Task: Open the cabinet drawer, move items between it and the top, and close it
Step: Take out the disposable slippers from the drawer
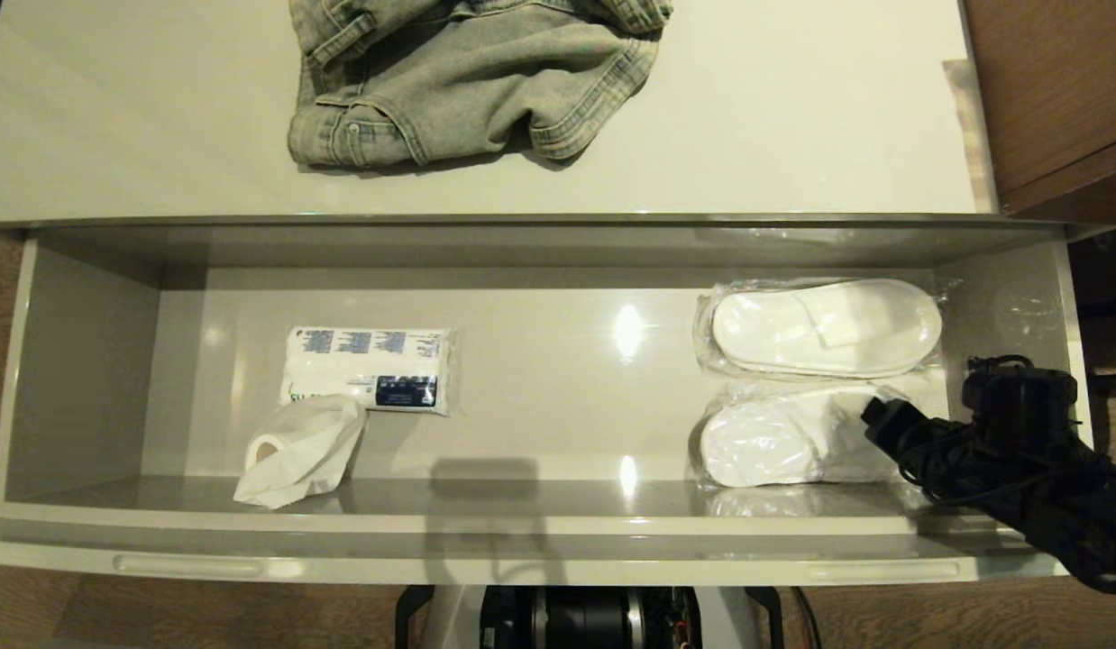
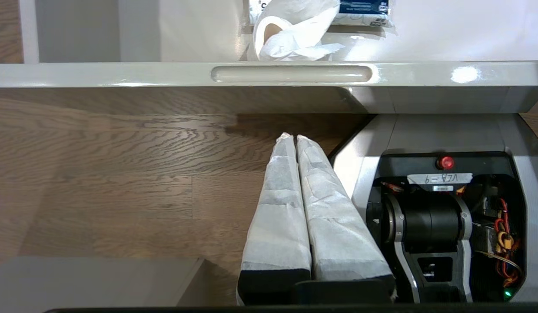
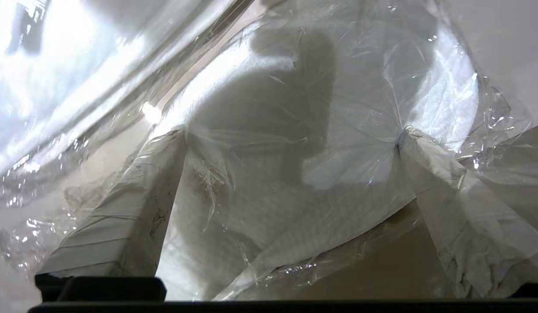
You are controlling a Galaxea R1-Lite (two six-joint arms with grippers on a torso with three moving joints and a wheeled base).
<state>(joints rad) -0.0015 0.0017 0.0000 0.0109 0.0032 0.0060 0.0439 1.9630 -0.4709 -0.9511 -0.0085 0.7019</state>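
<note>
My right gripper (image 3: 290,139) is down inside the drawer (image 1: 89,361), its fingers (image 3: 121,217) spread wide with both tips pressed against the crinkly plastic of the nearer slipper pack (image 1: 774,442). Nothing is pinched yet; the pack lies flat on the drawer floor between the open fingers, at the drawer's right end against the front wall. The second slipper pack (image 1: 824,326) sits just behind it, toward the drawer's back wall, the two bags touching or nearly so.

Further along the drawer, left of centre, lie the tissue pack (image 1: 369,368) and a crumpled white tissue (image 1: 298,451) leaning toward the front wall. Above the drawer's back edge, the cabinet top (image 1: 792,108) holds only a pair of folded jeans (image 1: 468,77).

My left gripper (image 2: 290,138) is parked below the drawer's front lip, fingers pressed together, holding nothing.

By my reckoning the opening is done, since the drawer stands fully pulled out. The moving is only starting: both slipper packs are in the drawer, none on the top. Still to do are closing on this pack, lifting it up to the top, likely the same for the second, and shutting the drawer.
</note>
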